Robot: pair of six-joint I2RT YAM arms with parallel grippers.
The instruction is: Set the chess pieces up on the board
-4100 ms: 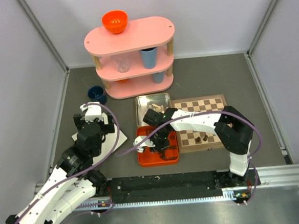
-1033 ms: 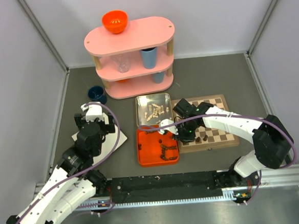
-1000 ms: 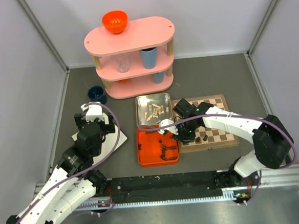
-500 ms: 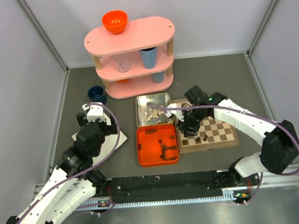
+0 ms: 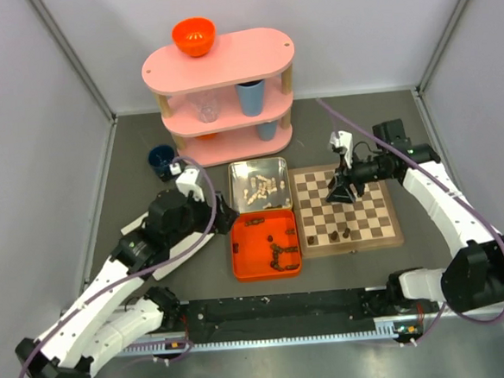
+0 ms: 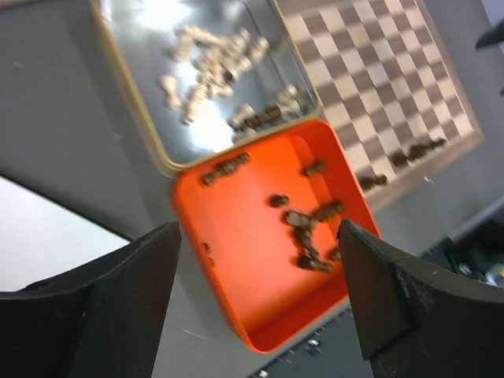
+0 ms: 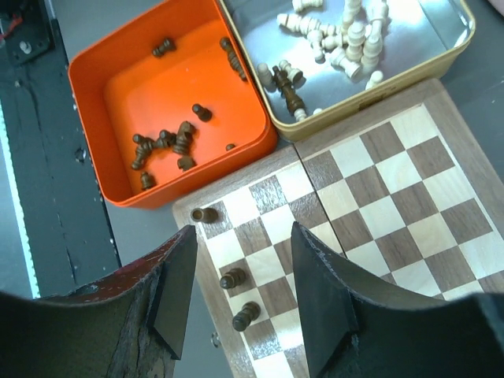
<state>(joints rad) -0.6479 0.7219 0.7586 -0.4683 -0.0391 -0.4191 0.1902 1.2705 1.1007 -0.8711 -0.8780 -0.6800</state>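
Observation:
The board lies right of centre, with three dark brown pieces along its near left edge; they also show in the right wrist view. My right gripper hovers open and empty above the board; it shows in its own view. More dark pieces lie in the orange tray. Cream pieces lie in the silver tin. My left gripper is open and empty above the tray, as its own view shows.
A pink three-tier shelf stands at the back with an orange bowl, a blue cup and a clear glass. A dark blue cup stands left of it. A white sheet lies under my left arm.
My right gripper went from the orange tray to the board, left a third dark piece there and drew back to the right, open. My left arm swung right toward the tray.

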